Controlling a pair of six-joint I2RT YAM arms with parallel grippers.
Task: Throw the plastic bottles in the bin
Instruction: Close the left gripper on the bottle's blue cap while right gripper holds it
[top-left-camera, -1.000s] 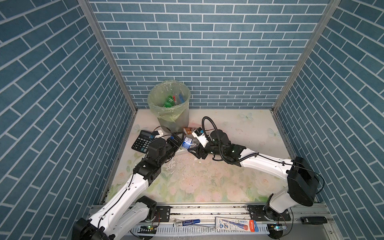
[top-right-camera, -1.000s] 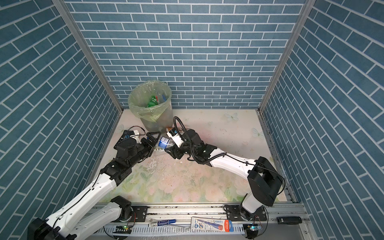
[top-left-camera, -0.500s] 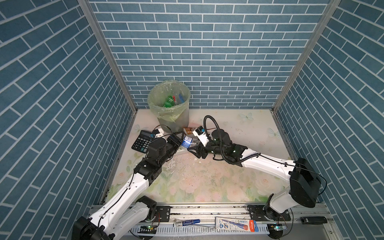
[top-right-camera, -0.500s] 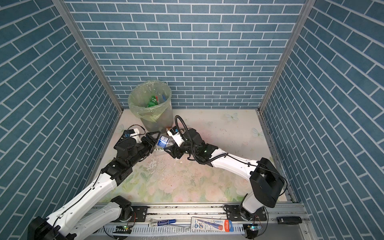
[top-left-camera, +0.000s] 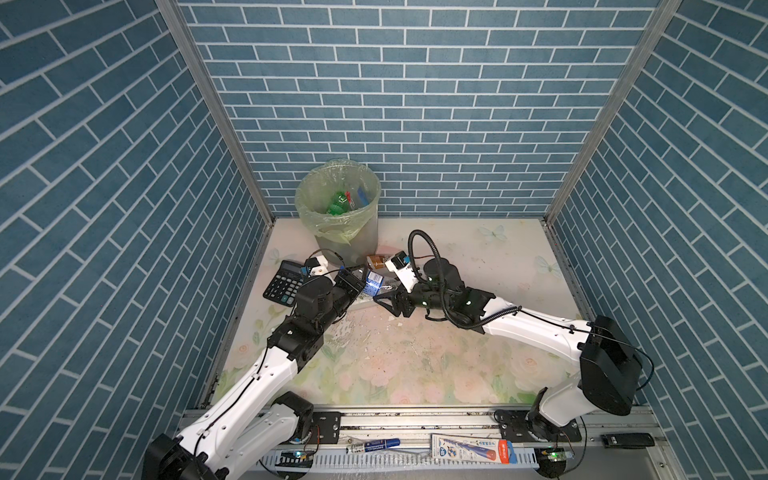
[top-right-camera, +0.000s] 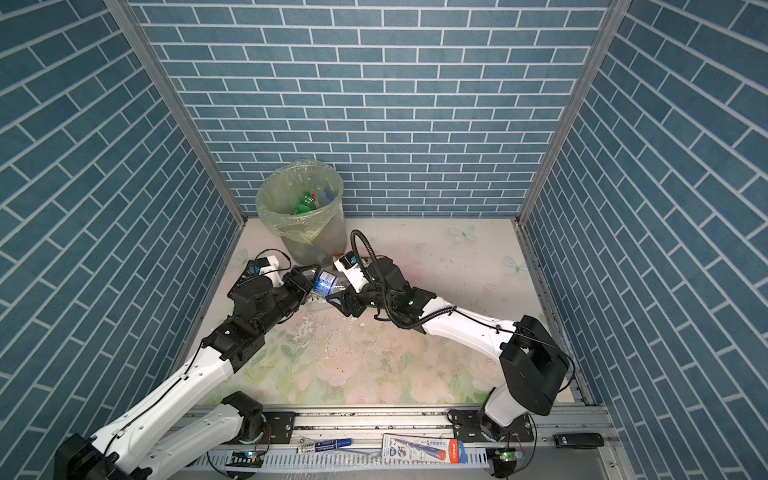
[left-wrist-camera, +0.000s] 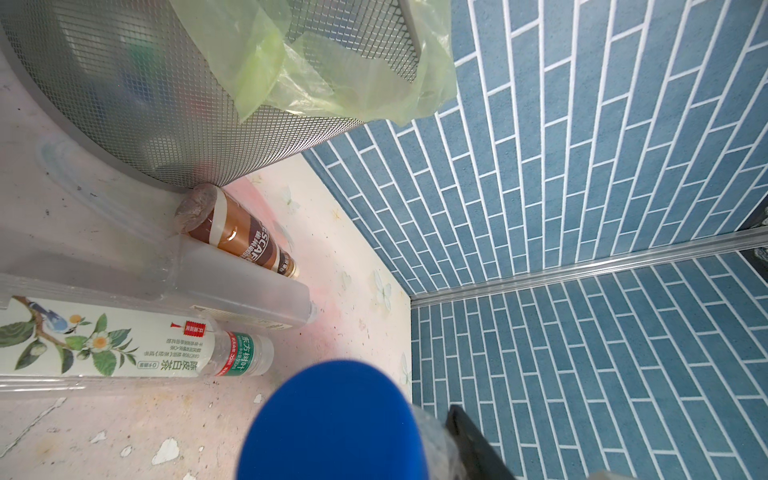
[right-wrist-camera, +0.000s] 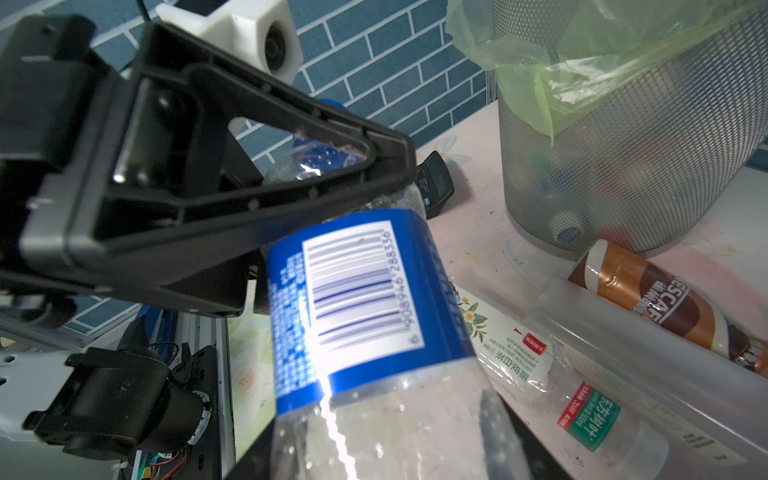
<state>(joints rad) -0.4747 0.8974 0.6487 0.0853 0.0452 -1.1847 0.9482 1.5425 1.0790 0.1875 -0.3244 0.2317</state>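
**A:** Counting what is done, how far along are you?

**B:** A green bottle and others lie in the bin, far left. On its near side, your right hand grips the blue-labelled bottle by its base. Your left hand has its jaws around the cap end; pinching or not, I cannot tell. Left: the brown bottle, white-labelled bottle and frosted bottle at the bin's foot.

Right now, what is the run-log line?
right gripper: holds blue-label bottle | left gripper: at its cap, grip unclear | bin: bottle outside
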